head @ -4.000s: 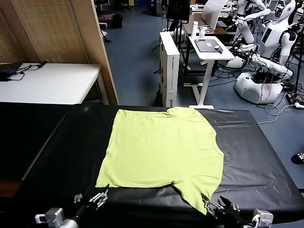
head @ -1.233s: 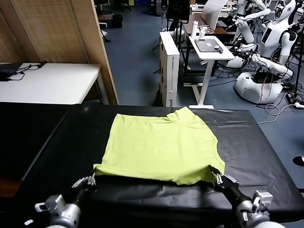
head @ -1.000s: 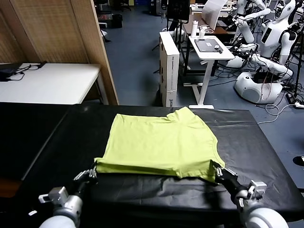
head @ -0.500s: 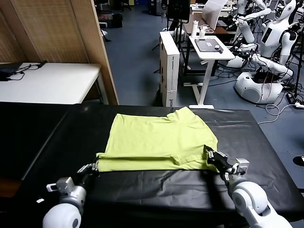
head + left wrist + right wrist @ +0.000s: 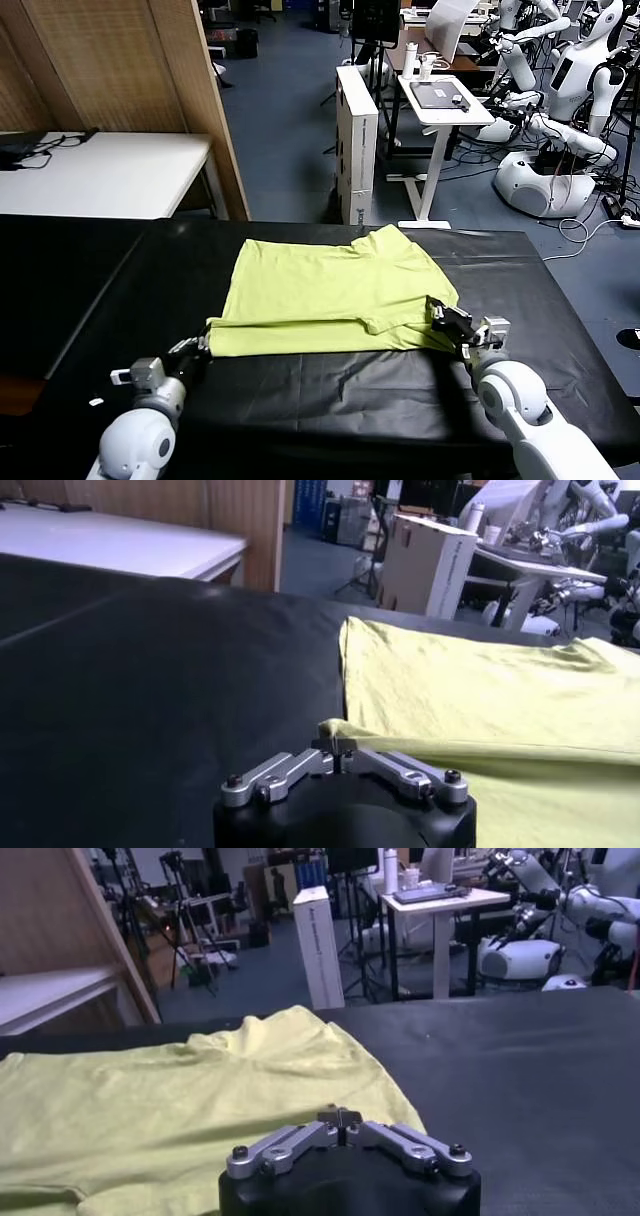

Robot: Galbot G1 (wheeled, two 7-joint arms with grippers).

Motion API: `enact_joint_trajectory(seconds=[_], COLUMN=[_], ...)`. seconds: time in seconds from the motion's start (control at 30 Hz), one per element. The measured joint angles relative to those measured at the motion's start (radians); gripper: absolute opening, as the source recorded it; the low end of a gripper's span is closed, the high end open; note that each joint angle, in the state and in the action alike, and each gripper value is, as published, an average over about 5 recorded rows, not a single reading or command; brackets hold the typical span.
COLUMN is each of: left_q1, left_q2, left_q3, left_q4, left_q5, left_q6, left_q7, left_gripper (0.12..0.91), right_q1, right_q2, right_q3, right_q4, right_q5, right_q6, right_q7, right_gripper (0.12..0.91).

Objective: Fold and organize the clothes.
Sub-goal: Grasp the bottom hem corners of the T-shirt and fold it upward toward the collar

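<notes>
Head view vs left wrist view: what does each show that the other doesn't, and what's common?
Head view only: the right gripper shut on the T-shirt's near right corner, and the whole shirt with its near edge folded over.

Left wrist view only: a close look at the left gripper pinching the near left corner, the fabric lifted into a small peak.

Both: the lime T-shirt, the black tablecloth, and the left gripper at the shirt's near left corner.

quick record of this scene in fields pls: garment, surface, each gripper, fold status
garment: lime T-shirt, near side doubled back over its body
surface: black tablecloth
left gripper: shut on the near left corner of the fold
right gripper: shut on the near right corner
fold status: first fold in progress, corners not yet released
background: white table, white cardboard box
</notes>
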Motion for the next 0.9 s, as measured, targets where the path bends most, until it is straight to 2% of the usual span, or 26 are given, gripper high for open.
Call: enact_joint_trajectory(seconds=[0.03,0.13,0.4,0.5,0.6,0.83,0.9], left_q1=[-0.004,-0.017,-0.04,-0.04,-0.044,-0.058,-0.06], left_q2=[0.002,0.006,0.021,0.024,0.024,0.023,0.023], left_q3=[0.004,0.016,0.03,0.029,0.032,0.042,0.043], left_q4=[0.004,0.013,0.013,0.002,-0.003,0.015,0.017], left_q5=[0.0,0.001,-0.001,-0.001,-0.002,0.0,0.0], left_q6=[0.0,0.0,0.001,0.001,0.001,0.0,0.001], left_q7=[0.0,-0.001,-0.003,-0.003,-0.003,-0.002,-0.002], left_gripper=[0.172,0.3,0.796,0.889,0.905,0.907,0.907], right_q1=[-0.003,-0.007,0.009,0.012,0.008,-0.026,-0.041], right_q2=[0.0,-0.001,-0.002,-0.002,-0.003,-0.024,-0.034], right_q3=[0.004,0.014,0.017,0.017,0.022,0.049,0.059], right_q4=[0.003,0.006,-0.01,-0.011,-0.006,0.043,0.065], right_q5=[0.001,0.005,0.006,0.007,0.013,0.02,0.02], right_q6=[0.0,-0.001,-0.002,-0.004,-0.014,-0.052,-0.057], right_q7=[0.0,0.001,0.004,0.004,0.001,-0.036,-0.042], right_gripper=[0.14,0.14,0.14,0.152,0.264,0.708,0.806])
